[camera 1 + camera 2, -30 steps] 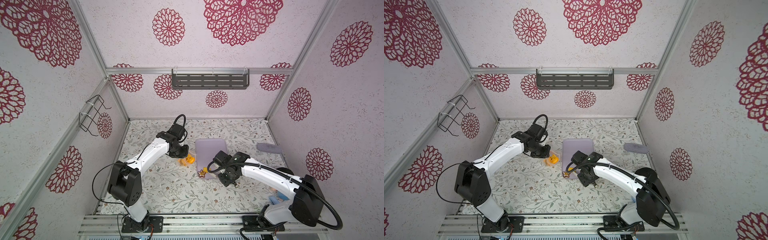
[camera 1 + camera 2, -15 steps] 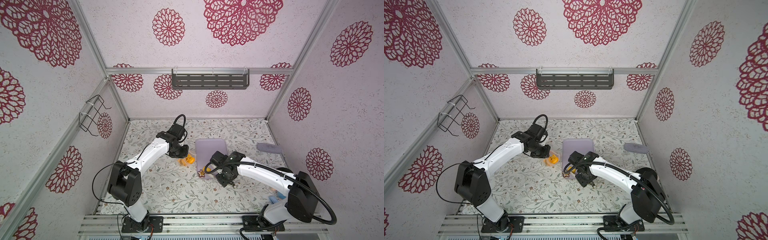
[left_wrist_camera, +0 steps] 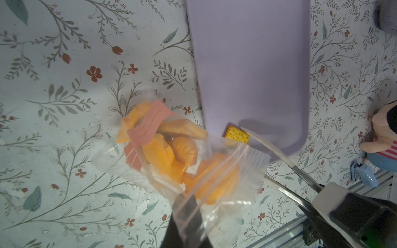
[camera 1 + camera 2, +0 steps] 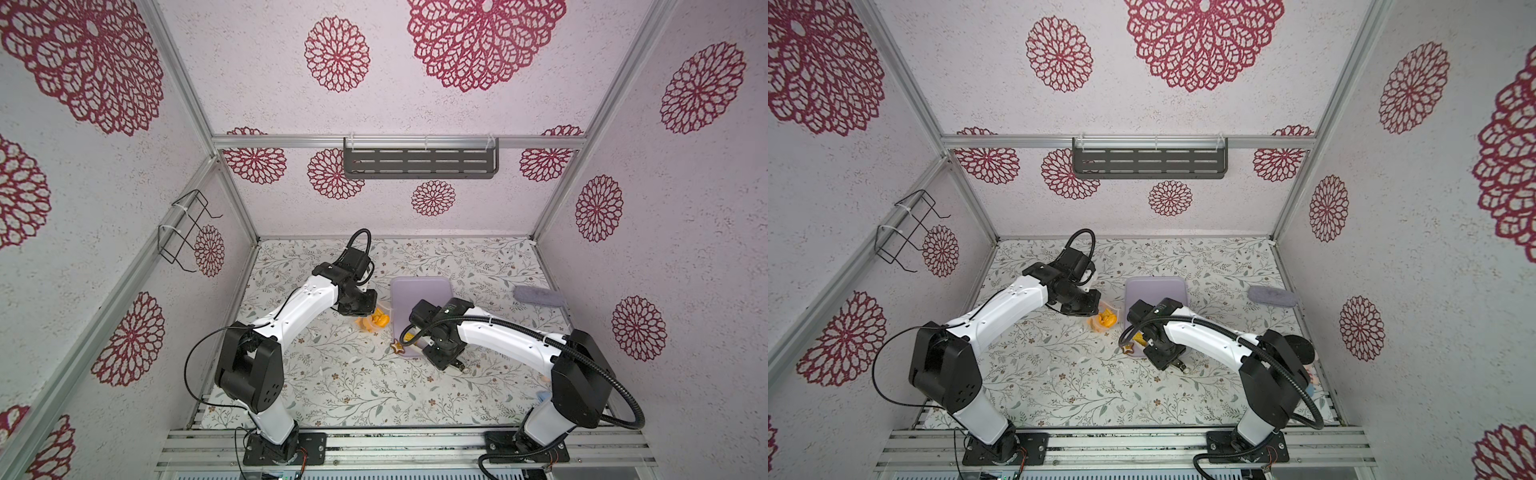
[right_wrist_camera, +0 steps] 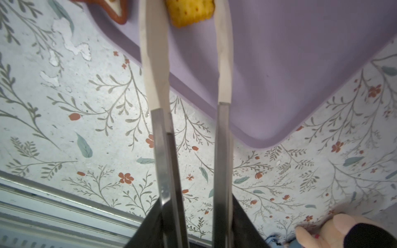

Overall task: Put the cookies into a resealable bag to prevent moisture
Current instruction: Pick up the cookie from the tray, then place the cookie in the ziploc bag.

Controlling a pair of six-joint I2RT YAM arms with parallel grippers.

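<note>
my tongs [image 5: 163, 150], in the right gripper [image 5: 194, 223], pinch a square cracker [image 5: 190, 10]; the resealable bag [image 3: 214, 171], in the left gripper [image 3: 189, 206], lies just leftward.

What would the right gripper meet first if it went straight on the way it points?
Probably the square yellow cookie between the tips of its tongs, on the lavender tray.

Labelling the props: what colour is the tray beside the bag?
Plain lavender, no pattern; the tray shows best in the left wrist view.
</note>
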